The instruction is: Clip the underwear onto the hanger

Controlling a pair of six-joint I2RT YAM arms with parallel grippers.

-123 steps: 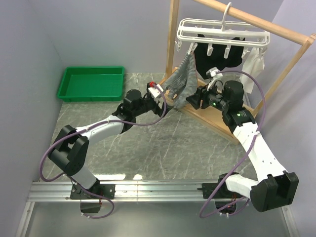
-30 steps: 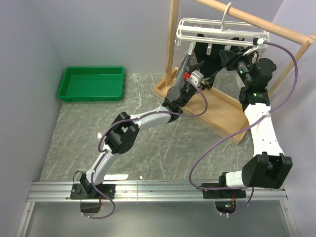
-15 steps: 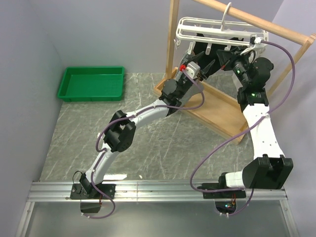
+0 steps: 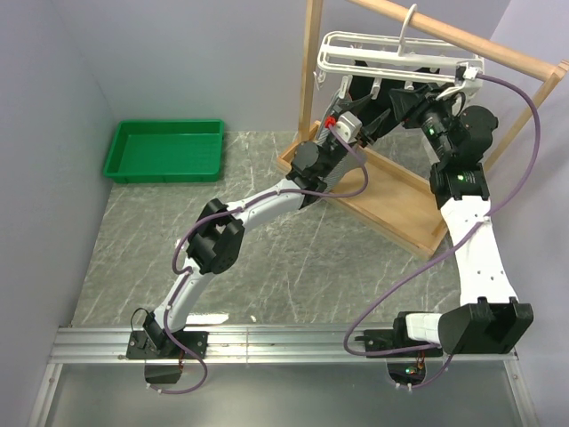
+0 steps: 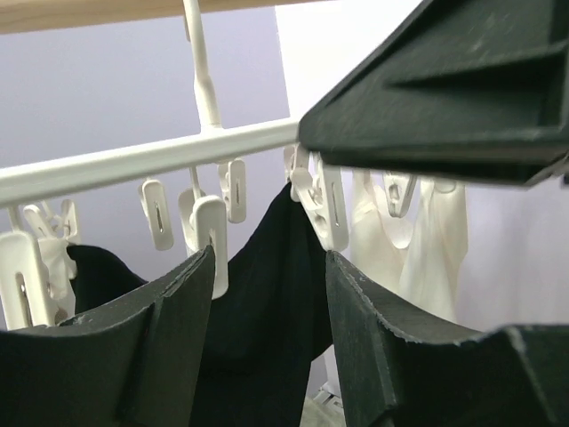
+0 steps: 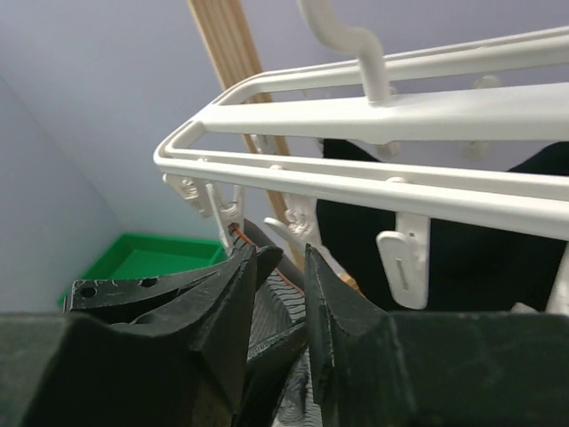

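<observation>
Grey-and-white pinstriped boxer-style underwear hangs long-axis vertical under the left end of the white plastic bar-frame hanger, just behind the left arm's wrist. Left pincer is part open w/ nothing in it, aimed up at the dangling white clips, black garment behind them. Right pincer is nearly closed; striped cloth shows low in its gap, but well beyond the fingers, not pinched. The cloth lies close by the left arm's wrist; I'd judge the next clip rightward along the bar is the target, right arm nearer.
</observation>
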